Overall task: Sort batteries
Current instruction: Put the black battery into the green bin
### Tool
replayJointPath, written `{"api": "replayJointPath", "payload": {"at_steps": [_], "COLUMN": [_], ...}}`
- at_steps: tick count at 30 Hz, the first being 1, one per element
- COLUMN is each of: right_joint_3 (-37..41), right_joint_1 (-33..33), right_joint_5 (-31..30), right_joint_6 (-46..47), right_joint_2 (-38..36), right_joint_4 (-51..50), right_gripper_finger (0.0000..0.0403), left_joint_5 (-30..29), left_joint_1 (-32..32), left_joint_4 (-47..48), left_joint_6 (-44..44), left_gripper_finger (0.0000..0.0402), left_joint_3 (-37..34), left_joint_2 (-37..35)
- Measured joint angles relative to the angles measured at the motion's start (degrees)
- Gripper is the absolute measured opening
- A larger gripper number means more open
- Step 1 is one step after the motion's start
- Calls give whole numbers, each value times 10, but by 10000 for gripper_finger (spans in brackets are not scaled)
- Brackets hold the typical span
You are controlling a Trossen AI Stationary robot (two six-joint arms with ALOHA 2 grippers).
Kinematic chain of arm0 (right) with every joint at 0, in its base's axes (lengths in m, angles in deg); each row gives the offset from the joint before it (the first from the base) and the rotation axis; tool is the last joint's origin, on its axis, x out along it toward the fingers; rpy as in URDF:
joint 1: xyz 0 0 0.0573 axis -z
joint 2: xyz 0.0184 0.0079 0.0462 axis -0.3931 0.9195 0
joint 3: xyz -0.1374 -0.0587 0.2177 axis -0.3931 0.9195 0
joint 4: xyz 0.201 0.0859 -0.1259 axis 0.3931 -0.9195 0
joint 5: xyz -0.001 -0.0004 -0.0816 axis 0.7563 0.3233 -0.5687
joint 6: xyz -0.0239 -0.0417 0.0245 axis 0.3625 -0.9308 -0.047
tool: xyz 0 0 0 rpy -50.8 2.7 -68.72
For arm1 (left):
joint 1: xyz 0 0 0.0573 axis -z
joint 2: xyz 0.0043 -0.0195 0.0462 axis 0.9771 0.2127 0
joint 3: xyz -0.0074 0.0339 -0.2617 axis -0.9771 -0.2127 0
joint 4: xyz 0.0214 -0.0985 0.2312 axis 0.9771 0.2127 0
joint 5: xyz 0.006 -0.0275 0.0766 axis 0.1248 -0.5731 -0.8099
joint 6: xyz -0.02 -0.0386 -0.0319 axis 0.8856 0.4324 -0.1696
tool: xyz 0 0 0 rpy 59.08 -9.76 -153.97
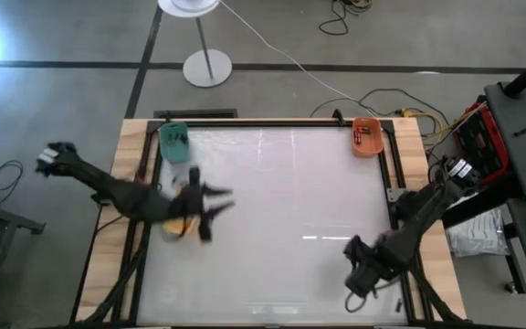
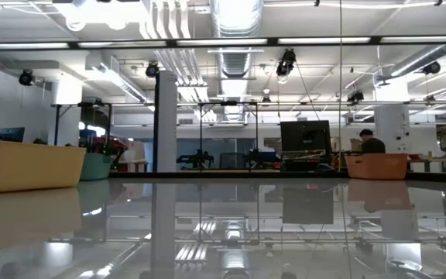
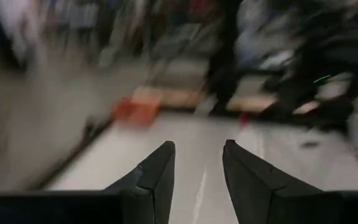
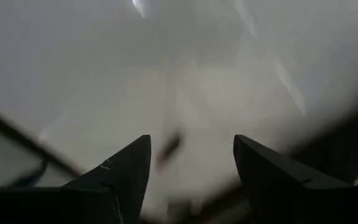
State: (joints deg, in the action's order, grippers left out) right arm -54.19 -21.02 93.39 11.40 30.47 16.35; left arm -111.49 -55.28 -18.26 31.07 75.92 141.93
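I am holding my left gripper over the white table, just beside the yellow bin, fingers apart and empty. My right gripper, fingers apart, is hovering far from that bin. Batteries are lying in the orange bin.

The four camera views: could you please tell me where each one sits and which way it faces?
High view: overhead, straight down on the white table; both dark arms show.
Low view: table height, level into the room; no arm shows.
Left wrist view: past the left end effector, open, towards the orange plastic bin.
Right wrist view: past the right end effector, open, at the tabletop.
Shared: high and low views both show that orange bin.
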Motion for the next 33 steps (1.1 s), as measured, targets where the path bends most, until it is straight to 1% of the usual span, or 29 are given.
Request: {"api": "replayJointPath", "payload": {"at_steps": [2, 4, 6, 8, 11, 14, 16, 18, 19, 21, 23, 26, 29, 33], "right_joint_3": [2, 12, 29, 49, 80, 105, 124, 136, 141, 149, 153, 161, 169, 180], "right_joint_1": [-16, -28, -39, -44, -45, -39, -38, -38, -39, -40, -40, -39, -40, -40], "right_joint_5": [71, 121, 136, 145, 147, 149, 163, 179, 181, 182, 182, 182, 182, 182], "right_joint_6": [47, 98, 141, 172, 219, 250, 274, 290, 294, 302, 302, 302, 302, 296], "right_joint_2": [12, 23, 30, 33, 34, 34, 34, 34, 34, 34, 34, 34, 34, 34], "right_joint_4": [8, 32, 62, 101, 128, 152, 183, 226, 242, 266, 278, 276, 277, 277], "right_gripper_finger": [220, 223, 227, 231, 235, 234, 229, 223, 220, 212, 201, 181, 156, 125], "left_joint_5": [-50, -77, -76, -75, -73, -73, -74, -82, -98, -134, -150, -152, -151, -132], "left_joint_1": [81, 145, 189, 220, 245, 252, 251, 250, 250, 254, 255, 255, 255, 255], "left_joint_4": [-150, -289, -423, -536, -641, -693, -730, -741, -732, -697, -666, -634, -596, -489], "left_joint_6": [-86, -149, -194, -234, -295, -361, -400, -410, -410, -405, -407, -403, -377, -347], "left_gripper_finger": [117, 117, 117, 117, 117, 117, 117, 117, 117, 117, 117, 117, 117, 117], "left_joint_3": [-47, -93, -129, -158, -187, -199, -193, -177, -170, -157, -146, -130, -118, -96], "left_joint_2": [17, 43, 75, 109, 161, 200, 214, 219, 220, 223, 227, 229, 231, 231]}}
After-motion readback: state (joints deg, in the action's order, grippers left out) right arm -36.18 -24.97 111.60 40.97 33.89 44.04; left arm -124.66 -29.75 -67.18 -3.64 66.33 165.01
